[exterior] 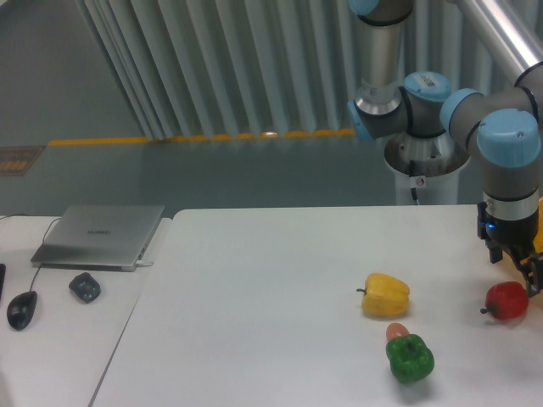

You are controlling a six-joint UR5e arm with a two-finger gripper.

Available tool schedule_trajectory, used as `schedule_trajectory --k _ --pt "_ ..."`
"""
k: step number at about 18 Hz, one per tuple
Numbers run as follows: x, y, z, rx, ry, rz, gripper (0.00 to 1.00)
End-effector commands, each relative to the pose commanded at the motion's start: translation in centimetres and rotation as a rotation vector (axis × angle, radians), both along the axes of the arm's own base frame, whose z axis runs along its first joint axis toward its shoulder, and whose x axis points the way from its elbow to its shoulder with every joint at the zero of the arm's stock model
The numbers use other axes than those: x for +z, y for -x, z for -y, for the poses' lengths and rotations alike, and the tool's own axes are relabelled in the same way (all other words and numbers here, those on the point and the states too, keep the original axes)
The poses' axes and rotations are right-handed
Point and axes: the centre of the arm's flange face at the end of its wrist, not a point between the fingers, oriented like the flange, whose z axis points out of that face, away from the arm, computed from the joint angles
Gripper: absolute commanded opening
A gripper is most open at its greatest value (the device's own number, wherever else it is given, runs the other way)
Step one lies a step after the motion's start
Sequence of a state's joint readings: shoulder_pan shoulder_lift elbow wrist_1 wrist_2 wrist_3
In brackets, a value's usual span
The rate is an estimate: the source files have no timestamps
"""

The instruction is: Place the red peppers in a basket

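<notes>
Red and glossy, the pepper (506, 300) lies on the white table (280, 288) near the right edge, well right of the yellow pepper (386, 295) and green pepper (411, 358). The gripper (519, 263) hangs just above it to the upper right, and whether its fingers are spread I cannot tell. A sliver of the orange basket (539, 229) shows behind the arm
</notes>
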State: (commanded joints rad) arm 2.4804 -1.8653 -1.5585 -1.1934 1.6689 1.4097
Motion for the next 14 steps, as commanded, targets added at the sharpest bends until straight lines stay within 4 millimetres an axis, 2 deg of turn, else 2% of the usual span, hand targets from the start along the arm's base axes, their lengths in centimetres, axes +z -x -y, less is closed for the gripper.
schedule_trajectory --k 4,10,14 --pt "0.1 0.0 0.0 0.012 -0.005 0.003 1.0" --pt "-2.1 -0.7 0.6 0.044 0.011 0.027 1.0" --pt "-2.2 -0.7 0.4 0.093 -0.013 0.007 1.0"
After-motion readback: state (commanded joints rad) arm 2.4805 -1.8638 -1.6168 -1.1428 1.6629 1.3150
